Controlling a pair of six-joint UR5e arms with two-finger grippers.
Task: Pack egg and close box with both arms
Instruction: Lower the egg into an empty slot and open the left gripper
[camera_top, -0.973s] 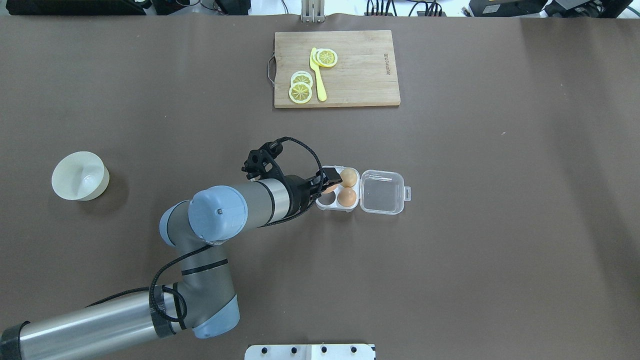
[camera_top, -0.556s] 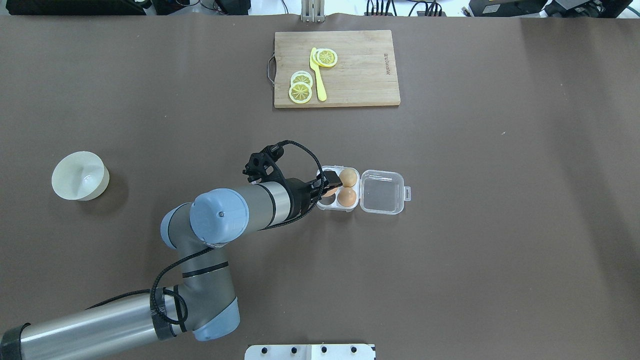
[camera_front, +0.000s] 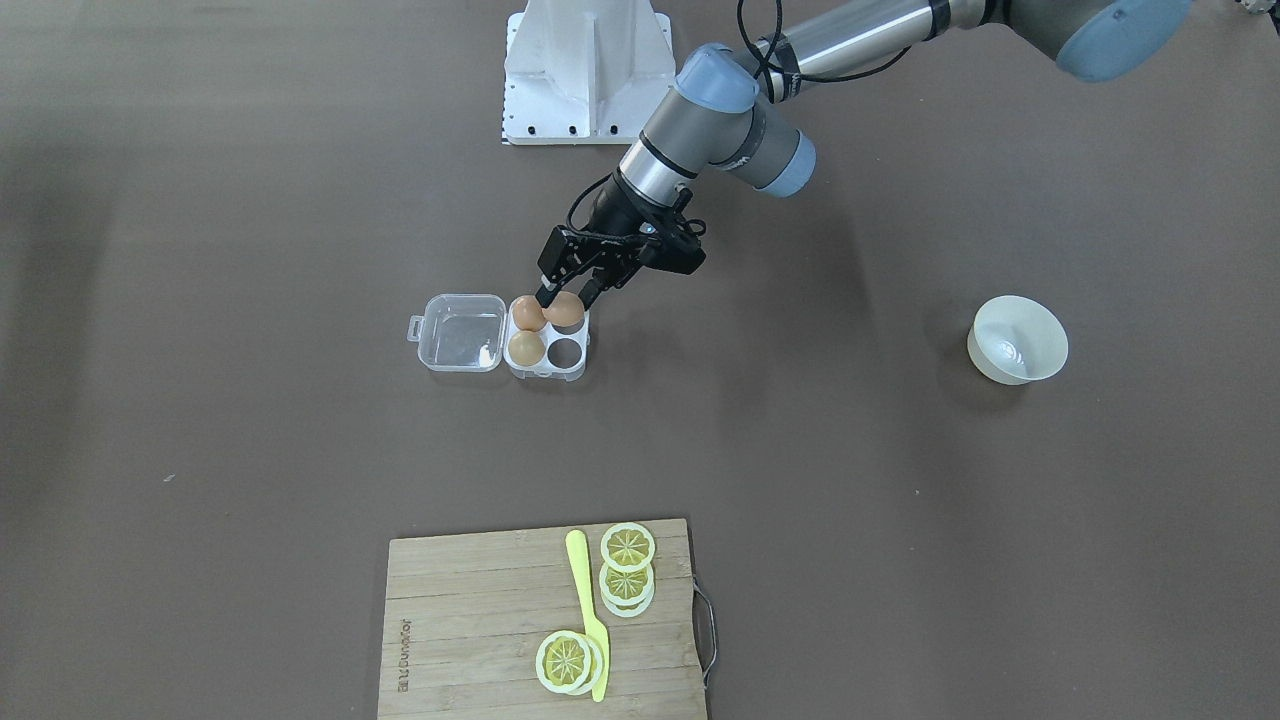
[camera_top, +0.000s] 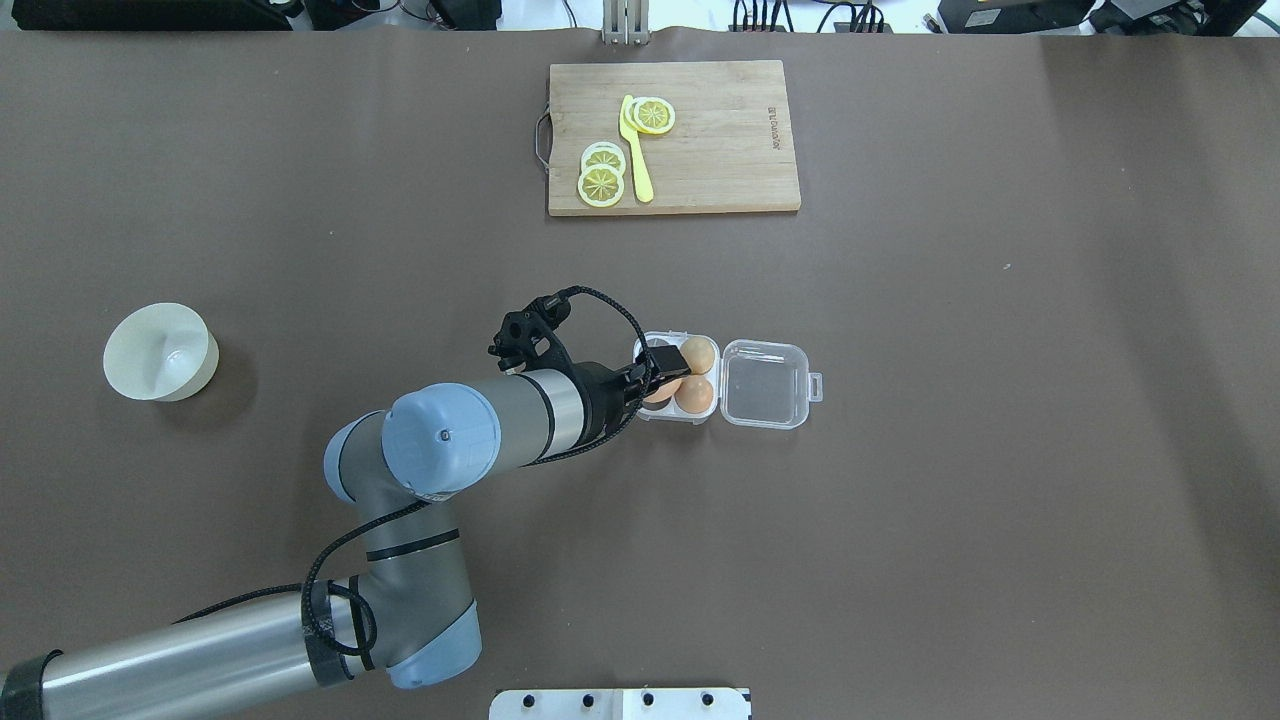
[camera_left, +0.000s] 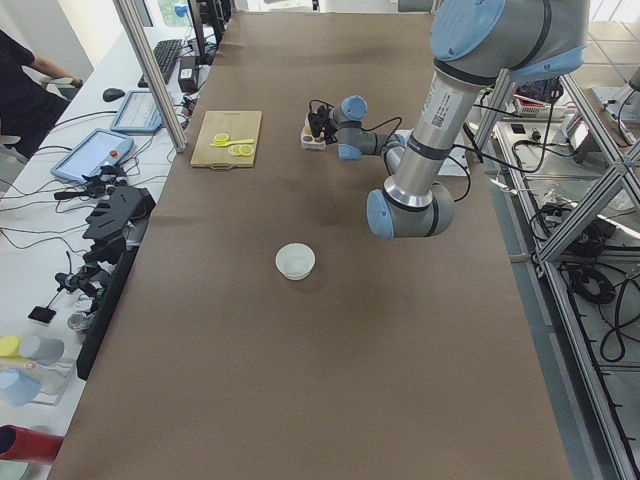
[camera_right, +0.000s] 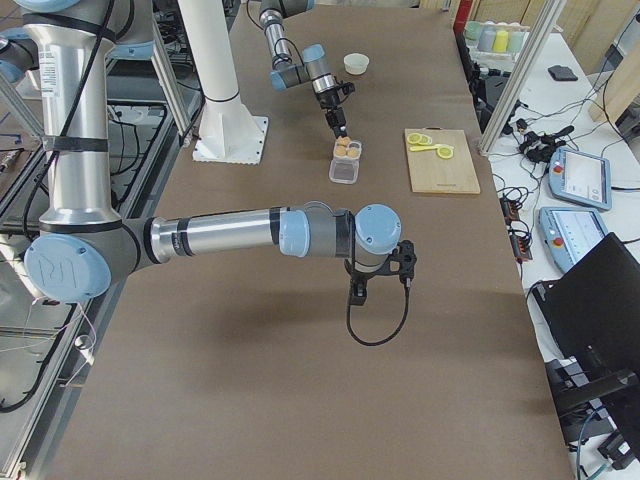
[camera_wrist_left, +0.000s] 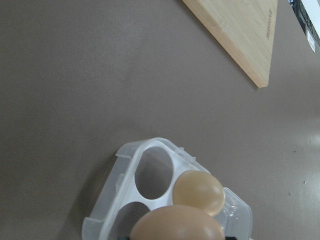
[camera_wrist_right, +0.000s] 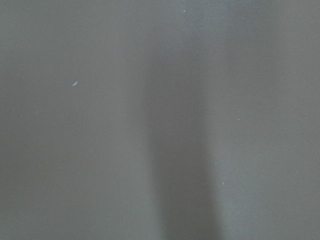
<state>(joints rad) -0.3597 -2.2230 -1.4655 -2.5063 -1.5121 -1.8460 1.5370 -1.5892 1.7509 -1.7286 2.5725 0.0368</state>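
Lower egg (camera_front: 565, 309) straight into the empty cell at 7 o'clock of box (camera_top: 680, 418), overhead view; let go only once seated, clear of the neighbour egg (camera_top: 694, 394) at 5 o'clock. Small, smooth, reddish-brown, between the left jaws just over that cell. Lid (camera_top: 765, 385) flat open at 3 o'clock. Right jaws in a side view only: cannot tell whether open or closed.
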